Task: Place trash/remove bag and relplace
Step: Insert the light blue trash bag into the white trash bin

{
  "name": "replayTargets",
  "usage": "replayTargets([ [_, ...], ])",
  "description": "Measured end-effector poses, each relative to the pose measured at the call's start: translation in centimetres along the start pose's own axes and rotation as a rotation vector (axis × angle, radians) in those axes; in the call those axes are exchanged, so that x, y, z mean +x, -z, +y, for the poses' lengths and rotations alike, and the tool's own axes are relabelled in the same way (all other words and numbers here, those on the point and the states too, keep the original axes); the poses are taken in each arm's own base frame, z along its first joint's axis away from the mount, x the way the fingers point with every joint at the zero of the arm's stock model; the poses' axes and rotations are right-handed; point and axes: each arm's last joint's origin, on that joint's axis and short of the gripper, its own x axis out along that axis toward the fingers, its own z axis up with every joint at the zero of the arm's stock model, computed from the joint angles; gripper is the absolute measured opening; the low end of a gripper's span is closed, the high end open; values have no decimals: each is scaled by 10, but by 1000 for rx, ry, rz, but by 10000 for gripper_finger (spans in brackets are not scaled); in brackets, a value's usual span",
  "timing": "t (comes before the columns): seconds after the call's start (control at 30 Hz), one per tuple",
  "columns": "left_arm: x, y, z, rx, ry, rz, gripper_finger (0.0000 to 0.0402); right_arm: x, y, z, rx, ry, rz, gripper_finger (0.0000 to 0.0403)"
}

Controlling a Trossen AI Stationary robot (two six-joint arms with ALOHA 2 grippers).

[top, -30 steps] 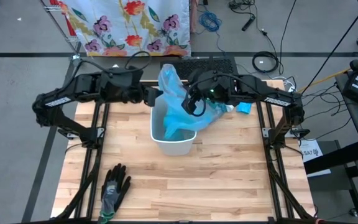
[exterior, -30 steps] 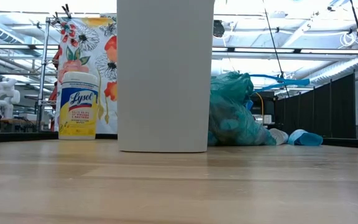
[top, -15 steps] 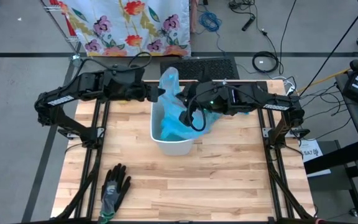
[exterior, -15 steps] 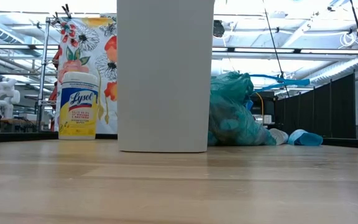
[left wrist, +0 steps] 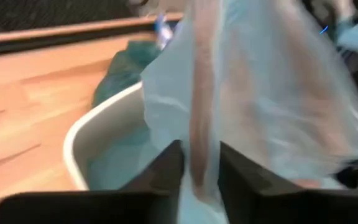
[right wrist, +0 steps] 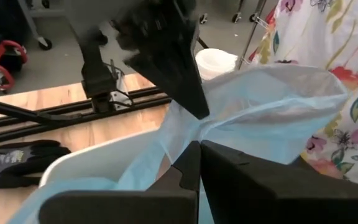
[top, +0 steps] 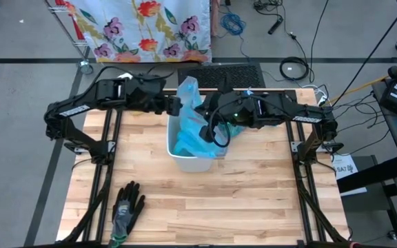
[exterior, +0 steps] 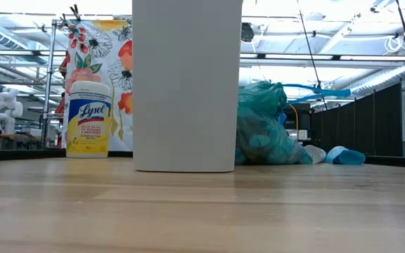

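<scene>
Bag-replacement step, overhead and wrist views. A fresh light-blue liner bag (top: pixel 193 117) is being fitted into the white trash bin (top: pixel 193 160) at the centre of the wooden counter (top: pixel 253 200); its lower part already hangs inside the bin, while its upper part stands up above the rim at 12 o'clock. The left gripper (top: pixel 178 105) sits at about 11 o'clock of the bin, jaws closing on a gathered fold of the liner, as the left wrist view (left wrist: pixel 197 168) shows the film passing between its fingers. The right gripper (top: pixel 216 131) is over the bin's rim at about 12 o'clock, jaws pinched on the upper part of the liner (right wrist: pixel 194 165). The filled teal trash bag (exterior: pixel 262 133), already removed, lies on the counter just right of the bin at about 3 o'clock. A Lysol wipes canister (exterior: pixel 88 118) stands behind the bin, and a black-and-grey work glove (top: pixel 126 207) lies at 7 o'clock, well apart. Judged next move: spread the liner's edges apart and draw the liner mouth down over the rim; thin film may slip or bunch
</scene>
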Motion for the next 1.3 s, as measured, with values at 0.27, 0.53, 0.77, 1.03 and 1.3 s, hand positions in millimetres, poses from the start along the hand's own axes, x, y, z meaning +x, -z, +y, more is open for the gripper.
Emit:
replayTargets([
  [0.27, -6, 2, 3, 88, 50, 87, 4, -7, 11, -10, 65, 100, 106, 0],
  [0.53, -22, 3, 35, 134, -164, 181, 2, -11, 19, -53, 179, 180, 251, 0],
  [0.77, -14, -5, 52, 217, -284, 205, 1, 7, 28, -73, 292, 204, 370, 0],
  [1.03, 10, -3, 69, 321, -319, 318, 1, 34, 40, -90, 384, 242, 482, 0],
  [1.3, 22, 6, 77, 389, -255, 447, 0, 58, 53, -91, 503, 180, 633, 0],
])
